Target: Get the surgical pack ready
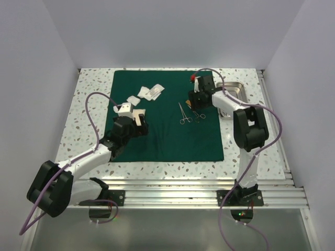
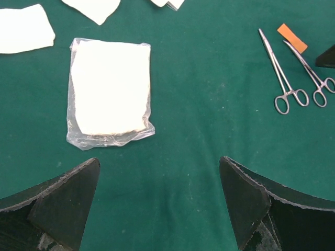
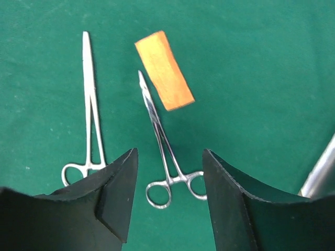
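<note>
left fingers (image 2: 63, 204) spread, empty, over drape (image 2: 199, 120), near bagged gauze (image 2: 110, 86) | right fingers (image 3: 235, 204) parted, empty, above forceps (image 3: 162, 146) handle; orange strip (image 3: 164, 69) beside its tip; second forceps (image 3: 90, 104) alongside | steel tray (image 1: 239, 88) on worktop (image 1: 94, 89), beside drape's far right corner

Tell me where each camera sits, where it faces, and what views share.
Top external: above and behind the robot, looking down on the green drape; left arm and right arm show.
Left wrist: on the left arm, facing a bagged gauze pad; left gripper open at bottom.
Right wrist: on the right arm, facing two steel forceps and an orange strip; right gripper open.
Shared: both wrist views show the forceps and strip.
</note>
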Robot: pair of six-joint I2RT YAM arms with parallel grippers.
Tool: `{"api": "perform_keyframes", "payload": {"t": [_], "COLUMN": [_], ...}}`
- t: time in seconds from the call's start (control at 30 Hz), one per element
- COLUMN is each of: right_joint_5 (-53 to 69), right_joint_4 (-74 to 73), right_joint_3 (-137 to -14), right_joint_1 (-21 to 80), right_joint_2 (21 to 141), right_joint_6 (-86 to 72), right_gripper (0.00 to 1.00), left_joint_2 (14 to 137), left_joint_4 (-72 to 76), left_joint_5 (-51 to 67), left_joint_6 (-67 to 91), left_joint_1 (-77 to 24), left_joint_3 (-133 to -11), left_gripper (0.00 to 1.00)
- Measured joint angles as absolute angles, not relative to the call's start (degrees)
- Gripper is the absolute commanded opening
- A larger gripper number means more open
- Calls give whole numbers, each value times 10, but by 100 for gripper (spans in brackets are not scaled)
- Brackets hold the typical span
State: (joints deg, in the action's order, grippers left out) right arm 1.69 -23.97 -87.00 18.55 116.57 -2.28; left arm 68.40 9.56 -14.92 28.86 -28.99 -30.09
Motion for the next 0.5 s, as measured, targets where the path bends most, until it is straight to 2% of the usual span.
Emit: {"api": "perform_keyframes", "payload": {"t": [0.5], "right_joint_5": [11], "right_joint_4": [-236], "right_joint_3": [-972], "right_joint_1": [223], "right_joint_2": [1266], "right_joint_6": [46], "right_gripper": [40], "left_joint_2": [684], "left_joint_4": [98], "left_joint_5": [-147], "left_joint_6": [288], "left_joint_1": [-290], "left_joint_3": [-301], "left_gripper": [100]}}
